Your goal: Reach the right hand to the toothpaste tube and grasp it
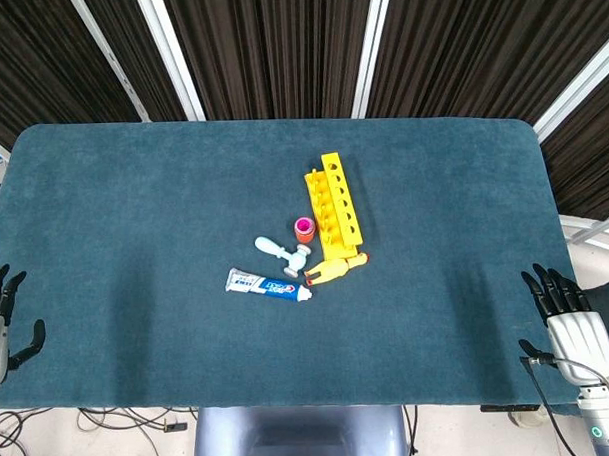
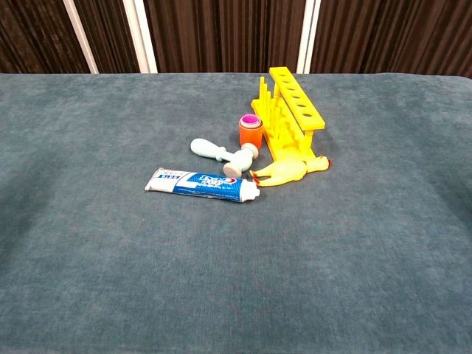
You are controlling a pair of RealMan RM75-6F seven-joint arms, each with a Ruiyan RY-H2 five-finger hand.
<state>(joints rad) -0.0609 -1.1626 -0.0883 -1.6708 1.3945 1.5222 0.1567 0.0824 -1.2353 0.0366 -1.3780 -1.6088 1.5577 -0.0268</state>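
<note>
The toothpaste tube is white and blue and lies flat near the middle of the dark teal table, its cap end pointing right. My right hand is held above the table's front right edge, fingers spread and empty, far to the right of the tube. At the front left edge my left hand is also empty with its fingers apart. Neither hand shows in the chest view.
A yellow rack stands just behind the tube, with a yellow rubber chicken beside the cap. A pale blue toy hammer and a small orange-and-pink cup sit close by.
</note>
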